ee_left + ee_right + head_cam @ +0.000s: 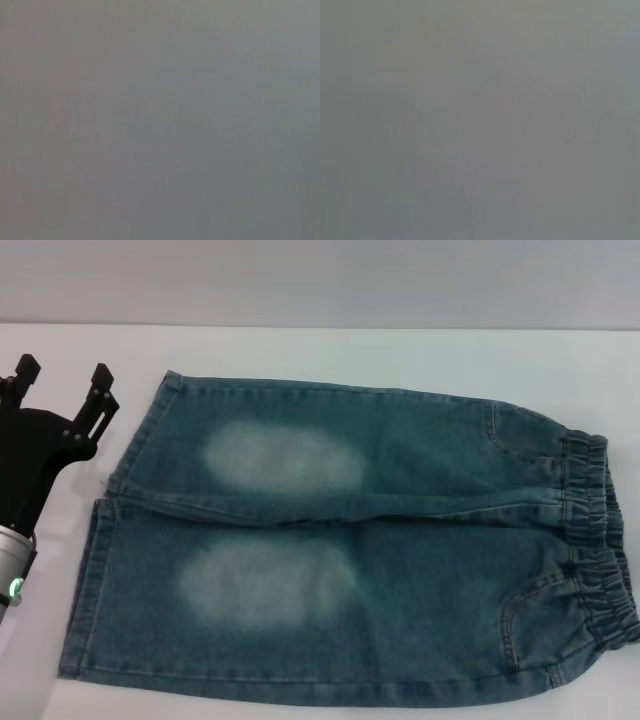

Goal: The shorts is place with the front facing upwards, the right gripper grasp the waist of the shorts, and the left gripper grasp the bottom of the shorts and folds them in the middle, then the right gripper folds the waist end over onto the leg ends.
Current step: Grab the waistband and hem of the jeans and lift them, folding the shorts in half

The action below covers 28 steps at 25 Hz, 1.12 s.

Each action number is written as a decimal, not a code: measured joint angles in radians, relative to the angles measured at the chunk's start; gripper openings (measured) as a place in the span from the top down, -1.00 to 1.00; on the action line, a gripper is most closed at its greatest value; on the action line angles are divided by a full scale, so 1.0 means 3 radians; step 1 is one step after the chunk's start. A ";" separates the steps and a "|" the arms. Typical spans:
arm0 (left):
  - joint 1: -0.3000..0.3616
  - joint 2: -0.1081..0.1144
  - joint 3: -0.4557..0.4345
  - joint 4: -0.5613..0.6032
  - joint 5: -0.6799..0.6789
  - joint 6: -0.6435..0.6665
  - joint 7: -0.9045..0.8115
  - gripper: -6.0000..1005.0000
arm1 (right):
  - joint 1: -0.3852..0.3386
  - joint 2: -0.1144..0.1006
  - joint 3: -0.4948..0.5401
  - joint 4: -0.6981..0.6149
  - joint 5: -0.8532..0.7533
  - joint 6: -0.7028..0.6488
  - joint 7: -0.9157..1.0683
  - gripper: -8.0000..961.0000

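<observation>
Right now the shorts are being shown spread flat on the white table, front side up, with the waist at the robot's right and the leg ends at its left. The left gripper is being held just beside the leg ends, with its fingers spread apart and nothing between them. Nothing but plain grey is being shown in both wrist views, and the right gripper is not being seen anywhere.

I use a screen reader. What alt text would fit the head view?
Blue denim shorts lie flat, front up, on a white table, waist on the robot's right, leg ends on its left. The left pincer hovers open beside the leg ends, not touching.
</observation>
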 joint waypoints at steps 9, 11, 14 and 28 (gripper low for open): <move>-0.0008 -0.0002 -0.0033 0.0000 -0.0004 -0.0039 -0.0004 -0.60 | 0.0056 -0.0004 0.0006 -0.0001 0.0000 0.0003 0.0000 -0.45; 0.0004 -0.0002 -0.0033 0.0000 -0.0004 -0.0029 -0.0004 -0.60 | 0.0077 -0.0004 0.0005 -0.0001 0.0000 0.0006 0.0001 -0.45; 0.0013 -0.0002 -0.0036 0.0000 -0.0005 -0.0013 -0.0005 -0.59 | 0.0111 -0.0005 0.0005 -0.0001 0.0000 0.0015 0.0001 -0.45; 0.0031 0.0005 -0.0174 -0.0009 -0.0032 -0.0068 -0.0098 -0.58 | 0.0153 -0.0002 0.0008 -0.0004 0.0057 0.0053 0.0000 -0.45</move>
